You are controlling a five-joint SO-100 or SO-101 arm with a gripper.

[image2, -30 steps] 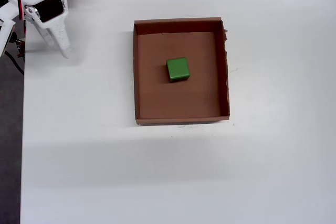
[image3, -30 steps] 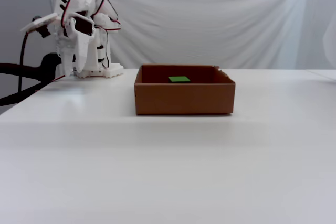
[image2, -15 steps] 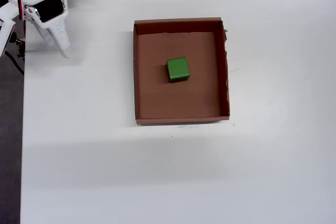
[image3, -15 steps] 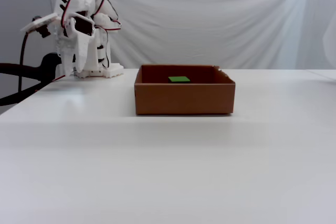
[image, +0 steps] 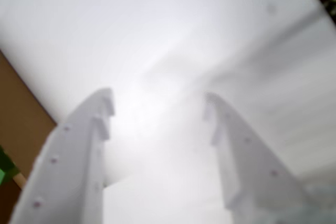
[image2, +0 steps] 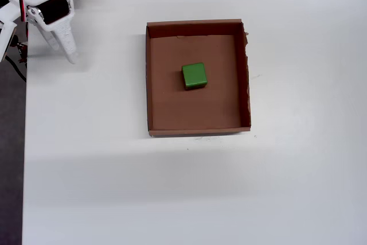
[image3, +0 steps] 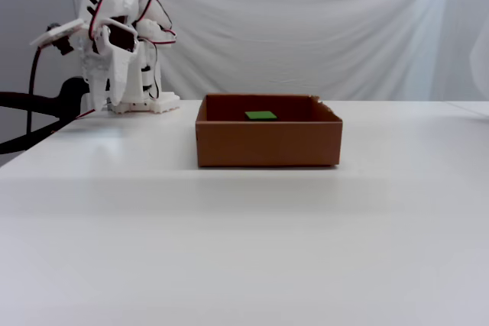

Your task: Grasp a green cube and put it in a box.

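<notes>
Green cube point(image2: 194, 76) sits flat near the middle of the box point(image2: 198, 131) floor, so the placing looks finished. Well apart near the table's corner, the gripper point(image2: 63, 47) hangs spread wide and empty, seemingly parked.

White plastic arm point(image3: 114, 43), red and black cables, black servos, toothed white pincer point(image: 157, 108)

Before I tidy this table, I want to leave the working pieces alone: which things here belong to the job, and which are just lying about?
Belonging to the job:
small bright-green cube, lying inside the box
shallow brown cardboard box
white arm's fingers, open and empty

Just about:
white draped cloth backdrop
white table
</notes>
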